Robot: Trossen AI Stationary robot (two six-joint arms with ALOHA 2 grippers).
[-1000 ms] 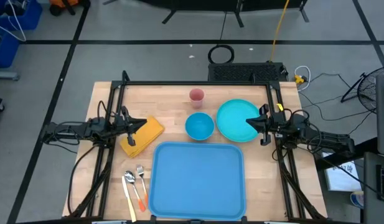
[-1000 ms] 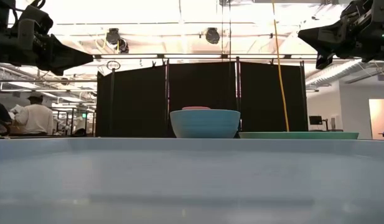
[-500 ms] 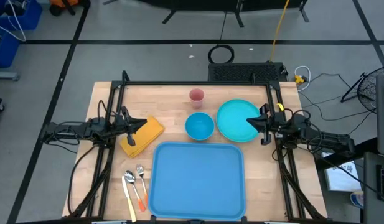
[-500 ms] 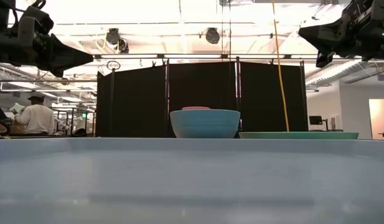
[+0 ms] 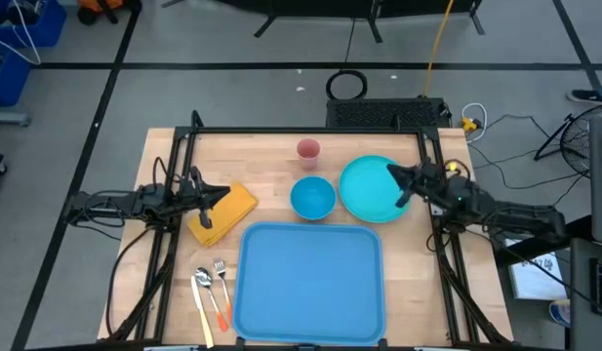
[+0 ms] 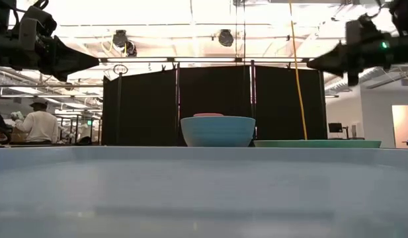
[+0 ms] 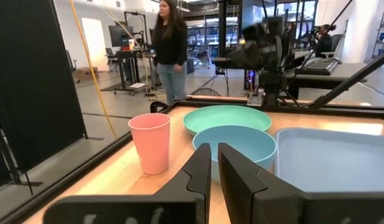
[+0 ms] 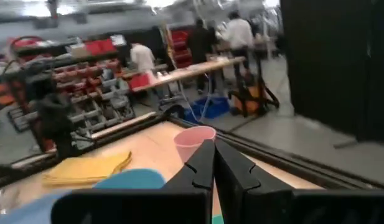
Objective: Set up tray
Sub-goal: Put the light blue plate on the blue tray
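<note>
Large flat blue plastic tray sits bare at desk's near edge — nothing loaded yet, by the look of it. Left pincer above yellow cloth, right pincer over round teal plate; both pressed together, empty.

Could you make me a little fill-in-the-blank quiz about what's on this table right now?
1. The large flat blue plastic tray holds ____ items.
2. The small pink plastic cup stands ____ on the wooden table.
3. The folded cloth napkin under the left gripper is ____ in colour.
4. The right gripper hovers over the round ____ plate.

Missing words: no; upright; yellow; teal
</note>
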